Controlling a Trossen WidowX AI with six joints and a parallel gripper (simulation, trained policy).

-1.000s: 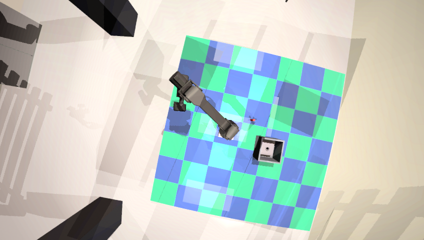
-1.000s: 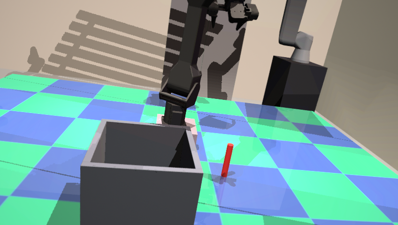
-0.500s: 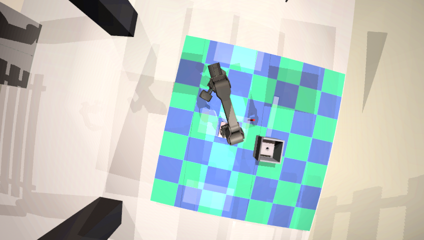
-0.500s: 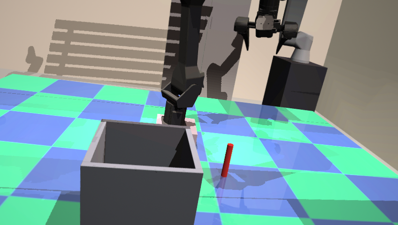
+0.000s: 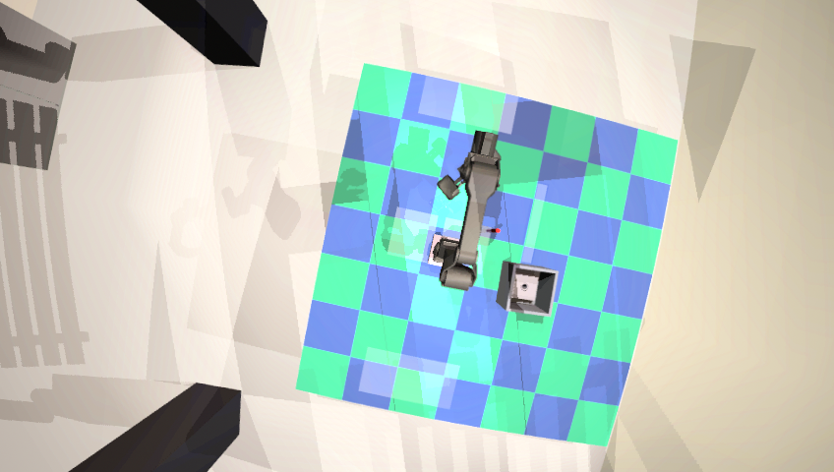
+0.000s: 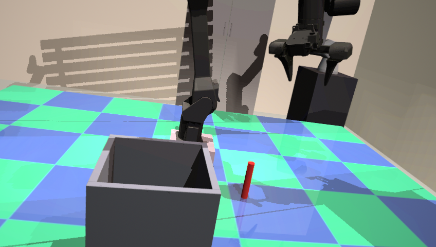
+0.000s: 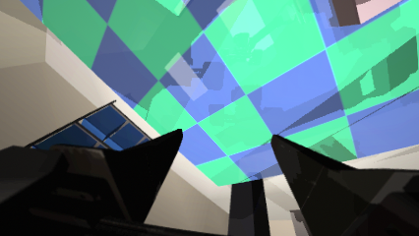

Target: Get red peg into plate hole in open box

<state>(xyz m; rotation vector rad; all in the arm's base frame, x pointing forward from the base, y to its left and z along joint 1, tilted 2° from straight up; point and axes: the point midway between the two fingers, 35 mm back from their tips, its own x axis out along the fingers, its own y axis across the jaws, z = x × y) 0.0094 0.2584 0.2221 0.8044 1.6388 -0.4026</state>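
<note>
One arm (image 5: 476, 202) reaches over the checkered bench (image 5: 327, 327) in the top view, the red peg (image 5: 497, 230) between it and the open box (image 5: 554, 292). Exterior: the jaws (image 6: 307, 82) hang wide apart above the bench (image 6: 146, 110), clear of the upright peg (image 6: 248, 180) near the box (image 6: 152, 189). Wrist: nothing sits between the spread jaws.

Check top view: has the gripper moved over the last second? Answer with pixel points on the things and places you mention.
Yes. The gripper (image 6: 308, 82) swung across the checkered board (image 5: 327, 368), away from its left edge in the top view.
</note>
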